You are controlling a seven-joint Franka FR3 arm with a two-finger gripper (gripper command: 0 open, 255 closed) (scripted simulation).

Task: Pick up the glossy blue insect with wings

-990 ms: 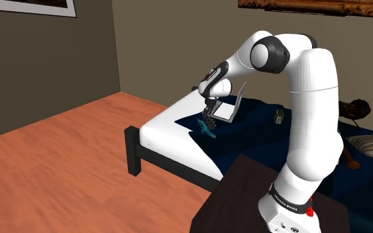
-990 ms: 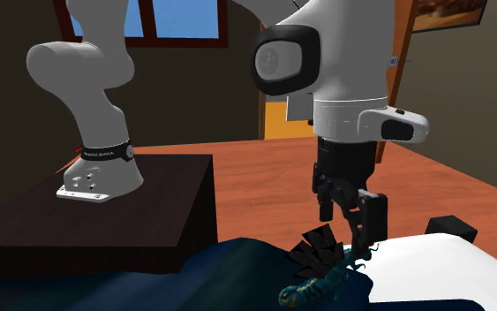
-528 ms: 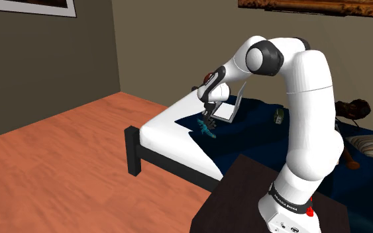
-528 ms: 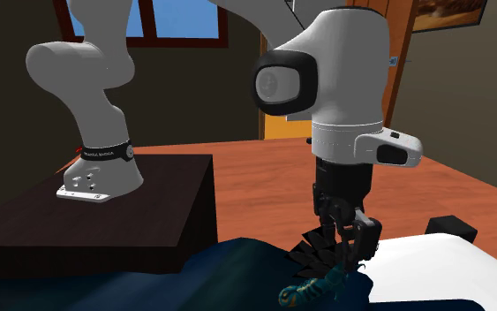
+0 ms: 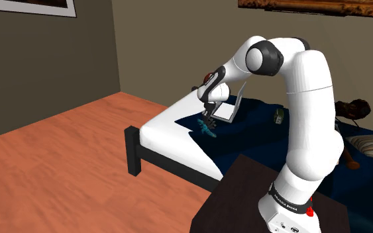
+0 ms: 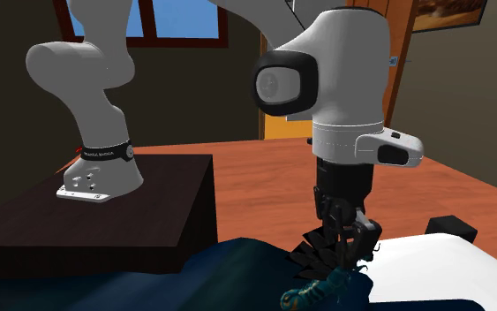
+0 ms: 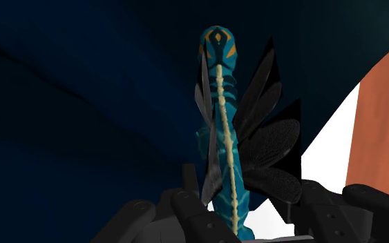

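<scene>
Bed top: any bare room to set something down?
White sheet strip between the bed's edge and the blue blanket is free; so is the blanket between insect and stand. Crowded where gripper, insect and white laptop-like object cluster.

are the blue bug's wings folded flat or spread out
Spread: the blue insect's dark wings fan out from its body, over the dark blue bedcover.

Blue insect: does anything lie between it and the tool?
Nothing. In the wrist view the blue insect lies directly between the fingers of the tool, its body against one and its dark wings against the other.
</scene>
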